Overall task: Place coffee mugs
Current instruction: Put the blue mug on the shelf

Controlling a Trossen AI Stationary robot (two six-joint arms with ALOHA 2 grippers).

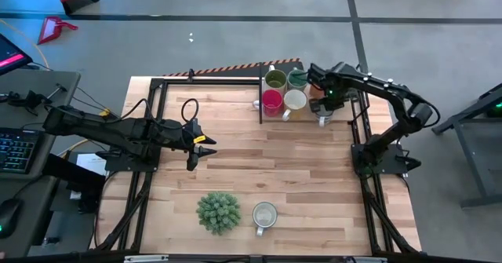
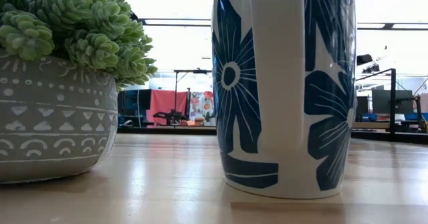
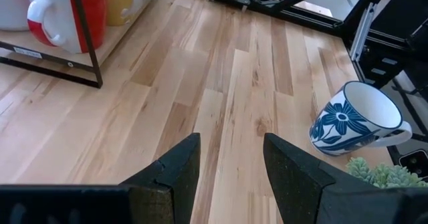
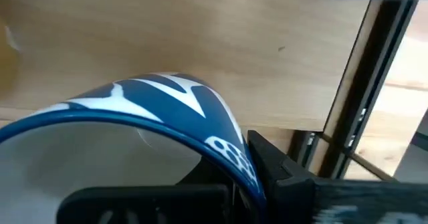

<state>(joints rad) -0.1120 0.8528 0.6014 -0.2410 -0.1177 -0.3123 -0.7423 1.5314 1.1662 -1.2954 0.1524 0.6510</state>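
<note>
Mugs are the story: nearest the front edge, a blue-flowered mug (image 1: 264,214) stands alone just beside the plant (image 1: 218,213), well apart from both arms. Mid-table, the left gripper (image 1: 205,146) hovers with jaws spread and nothing between them. At the far edge, green, red (image 1: 272,100) and cream mugs sit packed in the black rack (image 1: 261,98), and right beside it the right gripper (image 4: 251,160) is clenched on the rim of a blue-patterned mug (image 4: 167,110). My read: glazed ceramic, rigid, fairly heavy, slick and chippable, so pinch the rim wall or handle, set down gently and avoid knocking neighbours.
</note>
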